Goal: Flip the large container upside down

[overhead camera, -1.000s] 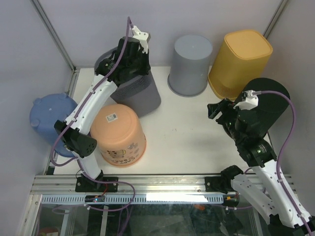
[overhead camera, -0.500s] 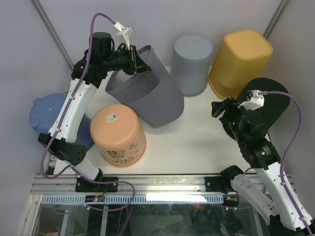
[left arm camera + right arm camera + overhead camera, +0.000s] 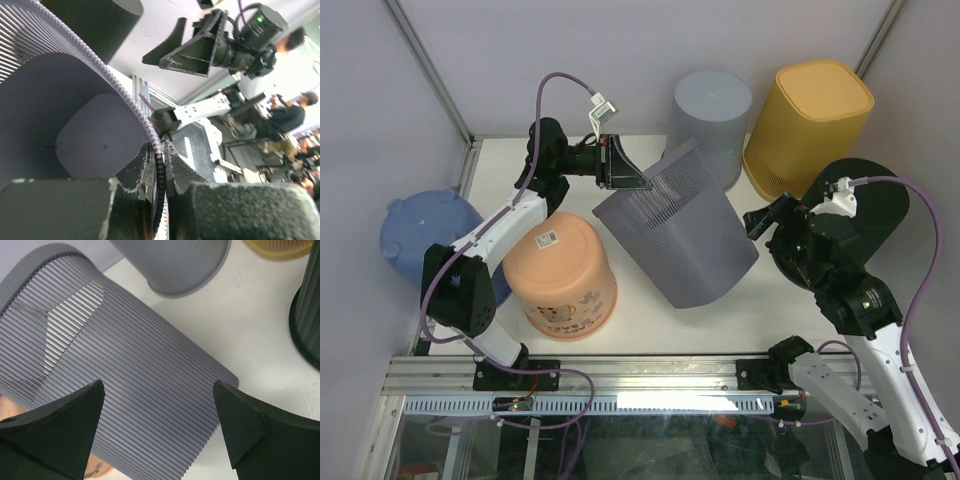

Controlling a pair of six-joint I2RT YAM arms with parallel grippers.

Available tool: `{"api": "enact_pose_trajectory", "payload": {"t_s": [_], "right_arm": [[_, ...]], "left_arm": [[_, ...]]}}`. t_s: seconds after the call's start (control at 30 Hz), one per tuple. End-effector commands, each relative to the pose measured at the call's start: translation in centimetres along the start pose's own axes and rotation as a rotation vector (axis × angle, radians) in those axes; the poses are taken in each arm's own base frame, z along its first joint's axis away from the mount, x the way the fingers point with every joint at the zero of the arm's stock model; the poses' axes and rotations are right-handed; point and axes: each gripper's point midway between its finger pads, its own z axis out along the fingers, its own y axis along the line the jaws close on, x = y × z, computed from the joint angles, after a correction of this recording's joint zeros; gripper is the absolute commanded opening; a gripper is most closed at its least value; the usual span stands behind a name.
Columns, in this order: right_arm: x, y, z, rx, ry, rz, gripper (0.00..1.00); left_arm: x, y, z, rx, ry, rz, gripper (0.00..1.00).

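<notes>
you're abt halfway, i'd say. the ribbed grey container (image 3: 680, 235) lies tipped on its side mid-table, mouth toward the back-left, base toward the near edge, just beside the orange tub (image 3: 565, 275). it's not inverted yet, the mouth has to come down onto the table. left gripper (image 3: 618, 168) is pinching the rim, a finger each side of the wall. right gripper (image 3: 763, 222) is spread wide near the container's side, no contact afaict. can't tell if the base end rests on the table. right wrist view cuts off the container's lower end.
</notes>
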Motion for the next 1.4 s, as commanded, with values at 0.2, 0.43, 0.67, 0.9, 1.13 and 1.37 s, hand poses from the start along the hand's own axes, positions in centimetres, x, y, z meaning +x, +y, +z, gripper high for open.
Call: {"api": "enact_pose_trajectory", "payload": {"t_s": [0.2,0.43,0.67,0.9,1.13,1.37], "right_arm": [[4.9,-0.8,-4.8,-0.021,0.224,0.206,0.90],[8.4,-3.4,-6.4,0.048,0.302,0.298,0.85],[9.6,-4.8,-6.4,0.121,0.321,0.336,0.84],[11.1,-4.1,-5.1,0.088,0.336,0.469,0.73],[11.7,-3.7,-4.4,0.048,0.326,0.542,0.65],[11.5,-4.0,-4.3,0.055,0.306,0.549,0.60]], "left_arm": [[3.2,1.9,-0.8,0.231,0.127,0.090,0.29],[3.3,5.1,-1.7,0.207,0.116,0.047,0.81],[2.6,7.3,-1.6,0.171,0.085,0.001,0.99],[-0.7,9.5,-0.8,0.121,0.046,0.013,0.99],[-3.7,13.2,-0.1,-0.083,-0.002,0.005,0.99],[-2.5,15.4,-1.4,-0.405,-0.019,0.011,0.99]]}}
